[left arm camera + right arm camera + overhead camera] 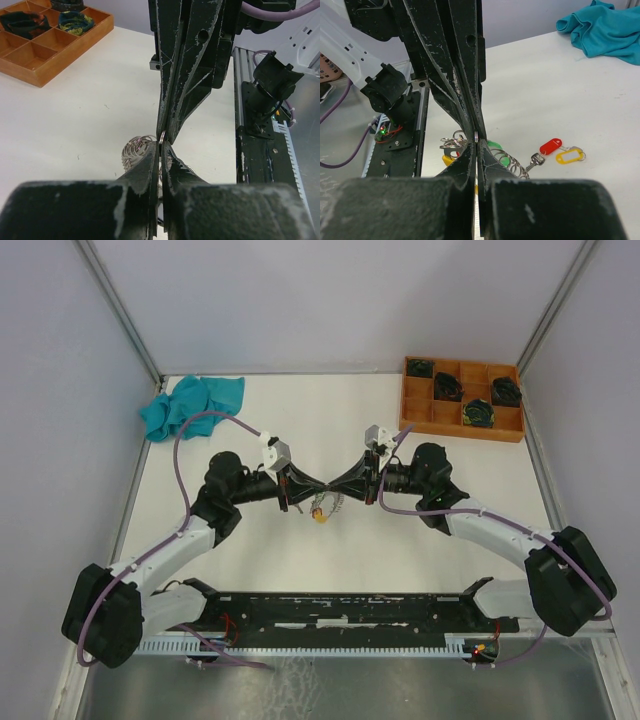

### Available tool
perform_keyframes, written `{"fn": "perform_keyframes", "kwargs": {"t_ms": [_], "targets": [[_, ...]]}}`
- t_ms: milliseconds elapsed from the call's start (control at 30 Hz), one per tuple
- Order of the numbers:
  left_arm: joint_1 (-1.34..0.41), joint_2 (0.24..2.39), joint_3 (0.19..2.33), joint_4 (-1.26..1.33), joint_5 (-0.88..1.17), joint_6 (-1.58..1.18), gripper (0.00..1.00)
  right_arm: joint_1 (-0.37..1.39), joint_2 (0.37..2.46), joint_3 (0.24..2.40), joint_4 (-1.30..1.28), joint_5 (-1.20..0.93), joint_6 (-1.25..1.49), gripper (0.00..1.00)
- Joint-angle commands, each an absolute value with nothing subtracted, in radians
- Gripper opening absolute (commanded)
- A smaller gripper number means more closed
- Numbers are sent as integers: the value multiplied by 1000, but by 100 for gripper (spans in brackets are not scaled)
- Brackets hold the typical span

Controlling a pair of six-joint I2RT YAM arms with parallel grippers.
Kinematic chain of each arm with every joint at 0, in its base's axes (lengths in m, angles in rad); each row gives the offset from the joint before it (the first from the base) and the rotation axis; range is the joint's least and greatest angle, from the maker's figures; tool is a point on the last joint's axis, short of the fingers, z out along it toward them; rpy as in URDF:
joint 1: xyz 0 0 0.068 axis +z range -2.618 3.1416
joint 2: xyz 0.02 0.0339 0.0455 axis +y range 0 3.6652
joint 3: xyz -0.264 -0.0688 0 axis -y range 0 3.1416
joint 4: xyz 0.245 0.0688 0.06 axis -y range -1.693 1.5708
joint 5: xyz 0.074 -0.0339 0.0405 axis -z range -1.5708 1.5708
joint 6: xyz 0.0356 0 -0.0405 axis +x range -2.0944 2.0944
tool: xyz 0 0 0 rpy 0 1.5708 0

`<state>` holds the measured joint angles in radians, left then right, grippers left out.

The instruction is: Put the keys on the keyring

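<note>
My left gripper (pixel 318 483) and right gripper (pixel 336 483) meet tip to tip over the middle of the table. Both are shut on a thin silver loop (pixel 476 135), seen edge-on where the tips touch. The loop belongs to the keyring (pixel 514 163), a silvery ribbed coil hanging just below the tips, also seen in the left wrist view (pixel 136 150). Its yellow tag (pixel 320 517) dangles underneath. A green tag (pixel 496 146) shows behind the coil. On the table beside it lie a small metal key (pixel 536 160) with a red tag (pixel 551 146) and a yellow-tagged key (pixel 569 156).
An orange compartment tray (pixel 460 428) with black coils (pixel 478 413) stands at the back right. A teal cloth (pixel 190 403) lies crumpled at the back left. The black rail (pixel 350 615) of the arm bases runs along the near edge.
</note>
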<state>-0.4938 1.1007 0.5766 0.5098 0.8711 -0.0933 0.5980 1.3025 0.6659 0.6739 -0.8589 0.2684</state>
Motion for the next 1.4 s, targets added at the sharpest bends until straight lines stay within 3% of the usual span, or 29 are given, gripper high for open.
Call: {"fn": "perform_keyframes", "kwargs": {"t_ms": [0,167,533,833,1067,1367], "targets": [[-492,1099,591,549,911,-52,3,595,1299,720,748,-908,285,1],[-491,1073,601,489,870,-28,3,596,1275,735,610,-901,199,4],[-520,1025,702,95,701,172,3,593,1139,805,28,-731,-139,38],[-617,1085,826,-230,493,261,3,593,1181,768,44,-756,-197,47],[-725,1202,950,-449,308,298,3,592,1238,695,211,-727,-149,48],[-731,1251,1000,-479,380,175,3,598,1264,608,457,-725,-1,48]]}}
